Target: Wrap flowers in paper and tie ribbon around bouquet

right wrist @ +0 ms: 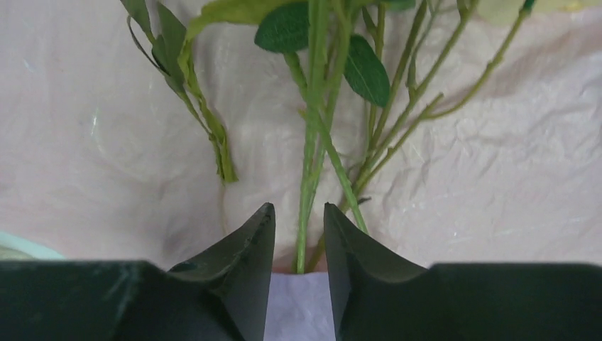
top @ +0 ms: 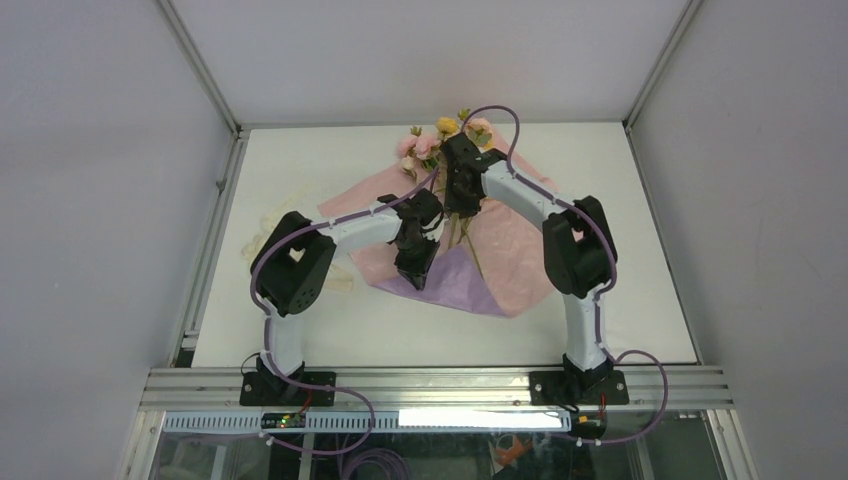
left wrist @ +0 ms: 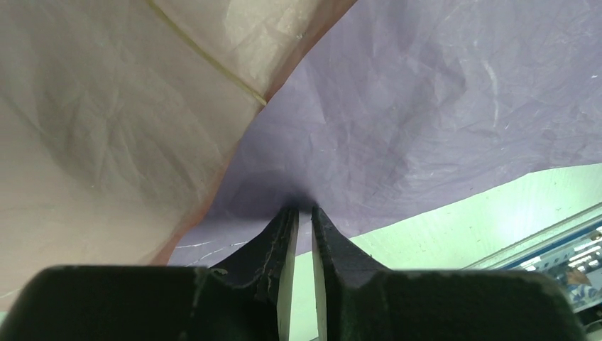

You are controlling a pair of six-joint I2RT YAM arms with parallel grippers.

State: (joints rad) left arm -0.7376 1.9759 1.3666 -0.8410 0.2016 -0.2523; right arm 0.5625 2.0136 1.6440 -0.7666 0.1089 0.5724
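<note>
The paper [top: 510,250] lies spread pink side up on the table, and its near corner is folded over to show lilac [top: 462,287]. The flowers [top: 430,142] lie on it, blooms at the far edge and stems [right wrist: 312,142] running toward me. My left gripper [top: 417,278] is nearly shut, its tips down at the lilac fold of the paper [left wrist: 426,92]. My right gripper [top: 462,208] hovers over the stems. In the right wrist view this gripper [right wrist: 299,213] is open, with thin stems showing between its fingers. The cream ribbon [top: 262,228] lies loose at the left.
The white table [top: 620,200] is boxed in by grey walls left, right and behind. A metal rail [top: 430,385] with both arm bases runs along the near edge. Part of the ribbon lies close beside the left arm's elbow [top: 300,265].
</note>
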